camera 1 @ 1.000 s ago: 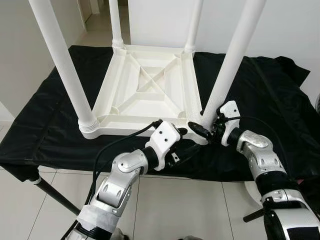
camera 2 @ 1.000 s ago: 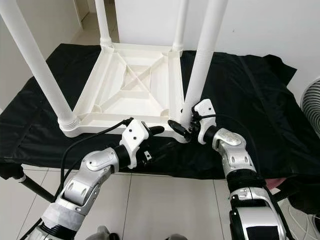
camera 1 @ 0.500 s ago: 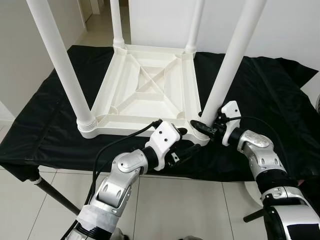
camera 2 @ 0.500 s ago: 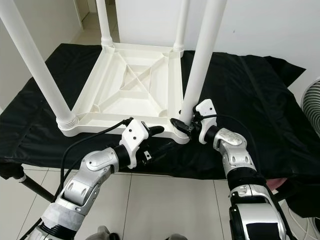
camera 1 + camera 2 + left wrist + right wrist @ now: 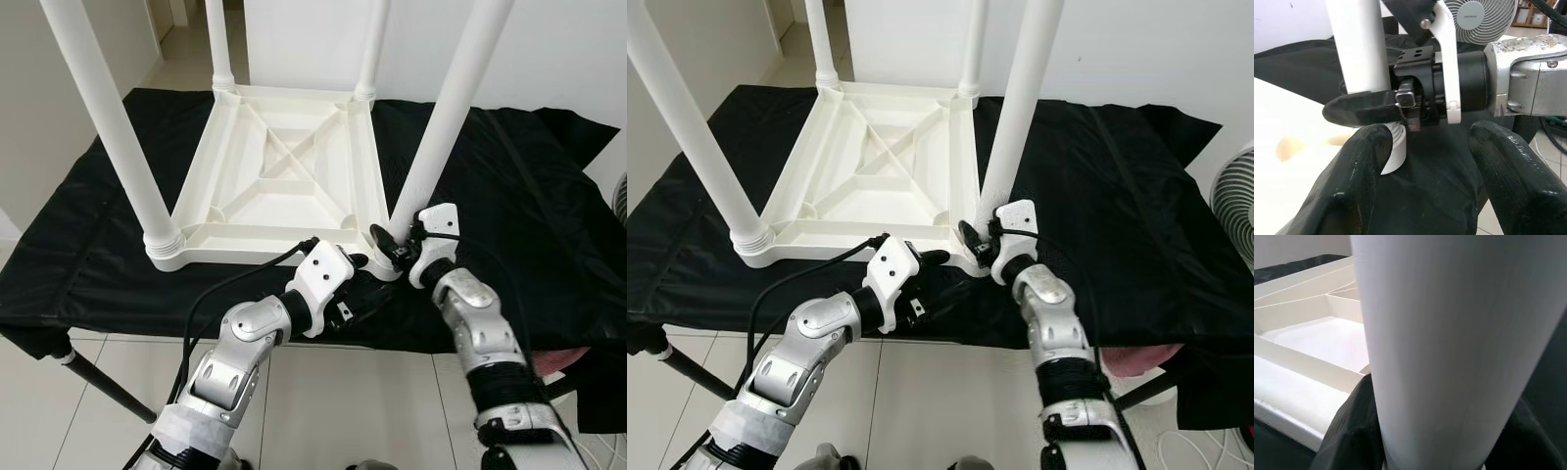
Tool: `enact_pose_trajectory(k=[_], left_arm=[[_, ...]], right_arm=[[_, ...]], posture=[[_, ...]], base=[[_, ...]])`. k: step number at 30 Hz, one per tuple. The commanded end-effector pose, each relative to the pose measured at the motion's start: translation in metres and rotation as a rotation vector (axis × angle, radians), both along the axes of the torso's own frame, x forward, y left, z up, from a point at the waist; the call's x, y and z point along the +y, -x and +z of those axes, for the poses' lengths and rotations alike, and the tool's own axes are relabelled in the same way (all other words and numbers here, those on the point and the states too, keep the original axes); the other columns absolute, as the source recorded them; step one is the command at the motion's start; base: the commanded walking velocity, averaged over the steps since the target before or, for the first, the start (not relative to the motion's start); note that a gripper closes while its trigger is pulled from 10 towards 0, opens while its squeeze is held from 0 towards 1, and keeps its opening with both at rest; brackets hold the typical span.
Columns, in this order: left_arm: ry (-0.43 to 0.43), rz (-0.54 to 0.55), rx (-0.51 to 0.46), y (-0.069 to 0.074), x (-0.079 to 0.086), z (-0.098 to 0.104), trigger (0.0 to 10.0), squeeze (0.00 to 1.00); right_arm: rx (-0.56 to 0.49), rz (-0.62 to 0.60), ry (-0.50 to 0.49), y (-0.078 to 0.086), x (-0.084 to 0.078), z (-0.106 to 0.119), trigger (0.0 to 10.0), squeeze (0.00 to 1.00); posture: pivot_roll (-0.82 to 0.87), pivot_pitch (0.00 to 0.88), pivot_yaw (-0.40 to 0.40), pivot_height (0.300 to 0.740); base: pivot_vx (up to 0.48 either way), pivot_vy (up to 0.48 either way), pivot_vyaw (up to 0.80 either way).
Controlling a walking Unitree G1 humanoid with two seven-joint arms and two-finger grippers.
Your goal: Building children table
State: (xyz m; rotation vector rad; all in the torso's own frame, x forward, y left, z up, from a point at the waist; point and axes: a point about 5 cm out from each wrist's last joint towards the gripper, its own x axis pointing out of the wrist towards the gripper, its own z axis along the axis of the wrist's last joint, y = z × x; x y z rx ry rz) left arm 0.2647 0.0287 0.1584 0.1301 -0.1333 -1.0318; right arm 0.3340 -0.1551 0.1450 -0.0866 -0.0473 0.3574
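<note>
Upturned white children's table (image 5: 284, 176) on a black-draped bench (image 5: 88, 264), right end effector (image 5: 392, 247) grasping the near-right leg (image 5: 441, 127) at its base, left end effector (image 5: 355, 284) released, just beside it.

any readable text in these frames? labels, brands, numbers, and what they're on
None can be read.
Fan: a small grey mark on its centre hub, in the left wrist view, too small and blurred to read.
Upside-down white table and its legs: plain, no print or stickers.
Black cloth: no markings.
Left end effector and right end effector, shut on the near right leg: no legible labels.
</note>
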Motion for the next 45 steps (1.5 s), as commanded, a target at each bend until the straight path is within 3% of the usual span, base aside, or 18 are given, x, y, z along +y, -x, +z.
enact_pose_trajectory(k=[1, 9, 22, 23, 31, 32, 34, 36, 37, 41, 45], left_arm=[[0.003, 0.039, 0.002, 0.0, 0.0, -0.001, 10.0, 0.0], [0.002, 0.035, -0.002, 0.0, -0.001, 0.0, 10.0, 0.0], [0.004, 0.03, -0.005, 0.0, -0.002, 0.0, 10.0, 0.0], [0.005, 0.031, -0.005, 0.0, -0.002, 0.0, 10.0, 0.0], [0.005, 0.032, -0.006, 0.0, -0.002, 0.0, 10.0, 0.0], [0.006, 0.032, -0.006, 0.0, -0.002, 0.0, 10.0, 0.0], [0.006, 0.032, -0.006, 0.0, -0.002, 0.0, 10.0, 0.0], [0.007, 0.032, -0.004, 0.001, -0.003, 0.0, 10.0, 0.0], [0.007, 0.032, -0.004, 0.001, -0.003, 0.0, 10.0, 0.0], [0.006, 0.028, -0.002, 0.0, -0.003, 0.0, 10.0, 0.0], [0.007, 0.028, -0.002, 0.0, -0.003, 0.0, 10.0, 0.0]], right_arm=[[0.038, -0.113, -0.018, 0.007, 0.007, -0.009, 10.0, 0.0], [0.055, -0.33, -0.06, 0.022, 0.026, -0.017, 10.0, 0.0], [0.075, -0.366, -0.114, 0.027, 0.031, -0.013, 10.0, 0.0], [0.073, -0.368, -0.126, 0.028, 0.031, -0.011, 10.0, 1.0], [0.045, -0.34, -0.132, 0.028, 0.027, -0.006, 10.0, 1.0], [0.044, -0.302, -0.132, 0.028, 0.024, -0.007, 10.0, 0.0], [0.044, -0.302, -0.132, 0.028, 0.024, -0.007, 10.0, 0.0], [0.04, -0.175, -0.126, 0.025, 0.016, -0.006, 10.0, 0.0], [0.04, -0.175, -0.126, 0.025, 0.016, -0.006, 10.0, 0.0], [0.009, 0.032, -0.039, 0.015, 0.002, 0.002, 10.0, 0.0], [-0.01, 0.115, 0.023, 0.009, -0.003, 0.006, 10.0, 0.0]], posture=[[-0.11, 0.04, 0.006, 0.74], [-0.11, 0.035, 0.005, 0.74], [-0.11, 0.015, -0.002, 0.74], [-0.11, 0.012, -0.002, 0.74], [-0.11, 0.01, -0.003, 0.74], [-0.1, 0.01, -0.003, 0.74], [-0.1, 0.01, -0.003, 0.74], [-0.11, 0.015, 0.001, 0.74], [-0.11, 0.015, 0.001, 0.74], [-0.11, 0.019, 0.006, 0.74], [-0.11, 0.017, 0.008, 0.74]], base=[[0.0, 0.0, 0.0], [0.0, 0.0, 0.0], [0.0, 0.0, 0.0], [0.0, 0.0, 0.0], [0.0, 0.0, 0.0], [0.0, 0.0, 0.0], [0.0, 0.0, 0.0], [0.0, 0.0, 0.0], [0.0, 0.0, 0.0], [0.0, 0.0, 0.0], [0.0, 0.0, 0.0]])
